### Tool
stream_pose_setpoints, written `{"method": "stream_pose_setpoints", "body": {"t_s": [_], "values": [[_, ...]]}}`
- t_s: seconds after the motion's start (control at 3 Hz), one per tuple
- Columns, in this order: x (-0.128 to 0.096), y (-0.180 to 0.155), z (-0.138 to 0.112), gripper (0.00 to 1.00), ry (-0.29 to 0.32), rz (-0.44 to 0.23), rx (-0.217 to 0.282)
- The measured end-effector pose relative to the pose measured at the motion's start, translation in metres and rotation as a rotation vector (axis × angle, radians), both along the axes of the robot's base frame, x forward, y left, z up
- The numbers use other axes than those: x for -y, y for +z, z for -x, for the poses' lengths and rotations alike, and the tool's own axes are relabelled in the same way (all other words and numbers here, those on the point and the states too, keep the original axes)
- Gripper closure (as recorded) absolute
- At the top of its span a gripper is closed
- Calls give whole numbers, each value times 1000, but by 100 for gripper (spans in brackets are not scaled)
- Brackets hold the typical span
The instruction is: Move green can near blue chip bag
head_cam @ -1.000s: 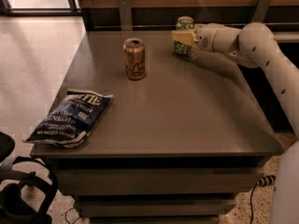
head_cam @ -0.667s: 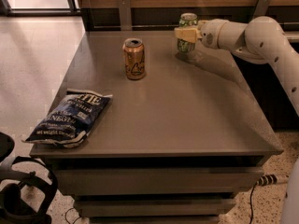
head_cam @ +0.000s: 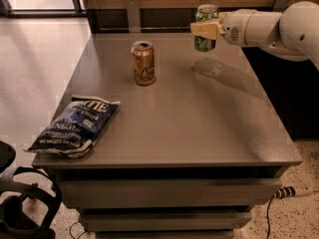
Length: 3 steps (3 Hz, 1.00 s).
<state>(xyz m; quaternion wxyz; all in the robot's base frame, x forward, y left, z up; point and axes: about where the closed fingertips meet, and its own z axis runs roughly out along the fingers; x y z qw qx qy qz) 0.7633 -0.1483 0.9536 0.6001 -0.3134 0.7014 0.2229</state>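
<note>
The green can [head_cam: 205, 41] is upright and lifted clear of the table at the far right, its silver top up. My gripper [head_cam: 207, 30] is shut on the green can around its middle, reaching in from the right on the white arm. The blue chip bag [head_cam: 74, 125] lies flat at the table's front left corner, white lettering up. The can hangs well away from the bag, across the table.
An orange-gold can [head_cam: 143, 62] stands upright at the table's far middle, between the green can and the bag. The grey table [head_cam: 199, 133] has drawers below. A dark wall runs behind; black chair parts [head_cam: 20, 203] sit at the lower left.
My gripper has lifted the green can off the table surface; it now hangs above its shadow. The orange-gold can and the bag have not moved.
</note>
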Motion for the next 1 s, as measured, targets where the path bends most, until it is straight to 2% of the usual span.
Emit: {"method": "stream_pose_setpoints", "body": {"t_s": [0.33, 1.0], "values": [[-10, 14, 31, 100, 31, 5, 12], [-27, 15, 100, 100, 94, -33, 3]]}}
